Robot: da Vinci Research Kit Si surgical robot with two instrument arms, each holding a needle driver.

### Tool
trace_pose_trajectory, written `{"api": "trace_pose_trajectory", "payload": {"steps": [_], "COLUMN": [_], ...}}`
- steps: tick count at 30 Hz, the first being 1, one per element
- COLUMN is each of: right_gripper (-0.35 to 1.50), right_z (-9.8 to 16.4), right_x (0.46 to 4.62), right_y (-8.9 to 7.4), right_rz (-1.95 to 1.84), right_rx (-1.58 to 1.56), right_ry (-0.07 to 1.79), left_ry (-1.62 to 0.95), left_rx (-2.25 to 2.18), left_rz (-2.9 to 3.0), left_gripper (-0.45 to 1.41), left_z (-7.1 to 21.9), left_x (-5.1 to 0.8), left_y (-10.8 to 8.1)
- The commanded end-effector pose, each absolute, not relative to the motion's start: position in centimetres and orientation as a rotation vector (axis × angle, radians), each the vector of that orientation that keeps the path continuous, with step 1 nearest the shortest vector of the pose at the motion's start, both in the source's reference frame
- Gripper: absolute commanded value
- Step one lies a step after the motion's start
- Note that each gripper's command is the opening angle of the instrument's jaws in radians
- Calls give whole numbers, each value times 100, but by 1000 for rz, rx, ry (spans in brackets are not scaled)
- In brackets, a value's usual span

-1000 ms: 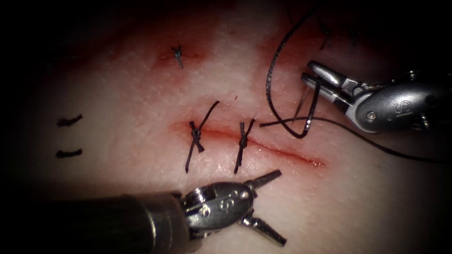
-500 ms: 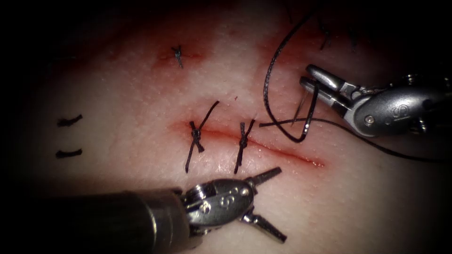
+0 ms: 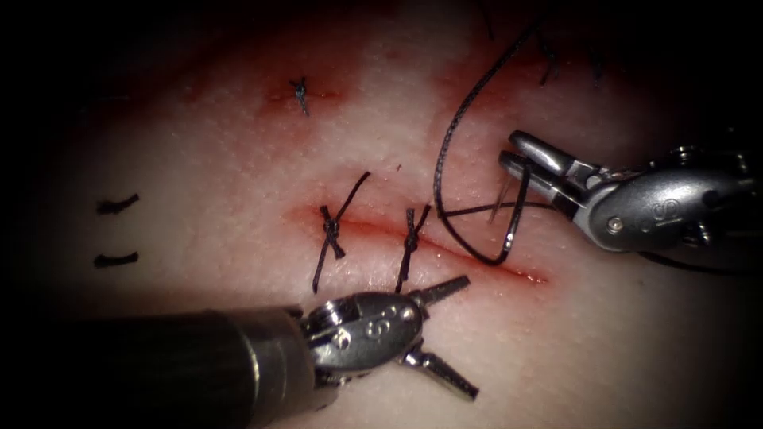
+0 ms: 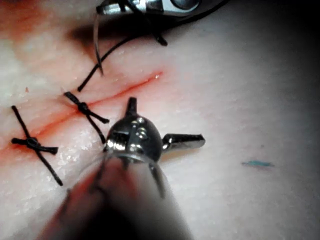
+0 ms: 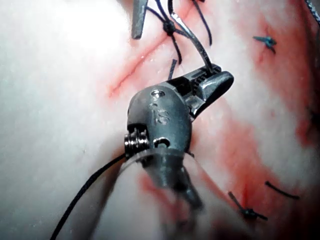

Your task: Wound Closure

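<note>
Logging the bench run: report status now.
Right tool shut on needle near its middle, tip over the cut. Left tool open, empty. Thread trails; two knots tied.

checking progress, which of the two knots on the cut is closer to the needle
The right-hand knot: it sits beside the needle held by the right tool; the left-hand knot lies farther along the cut.

Readable marks | left end effector [image 3: 445,338]: embossed mark like "S" or "9" on its metal hub | right end effector [image 3: 517,157]: similar embossed "S"-like mark on its hub; right wrist view shows "18"-like characters [image 5: 161,114] | nothing else legible
</note>
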State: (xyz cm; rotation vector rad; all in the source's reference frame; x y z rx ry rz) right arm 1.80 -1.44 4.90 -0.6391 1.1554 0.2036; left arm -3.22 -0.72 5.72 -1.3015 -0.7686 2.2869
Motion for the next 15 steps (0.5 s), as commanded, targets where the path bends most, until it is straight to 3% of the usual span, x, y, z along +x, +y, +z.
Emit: {"api": "trace_pose_trajectory", "payload": {"steps": [1, 15], "right_gripper": [-35, -35], "right_z": [500, 510], "right_x": [191, 198], "right_y": [-153, -180], "right_rz": [197, 163], "right_rx": [-633, -605], "right_ry": [1155, 1154], "left_ry": [-772, -739], "left_rx": [-1299, -1230], "left_rz": [2284, 2318], "left_gripper": [101, 98], "left_z": [578, 581], "left_x": [-328, -326], "left_y": [-76, -76]}}
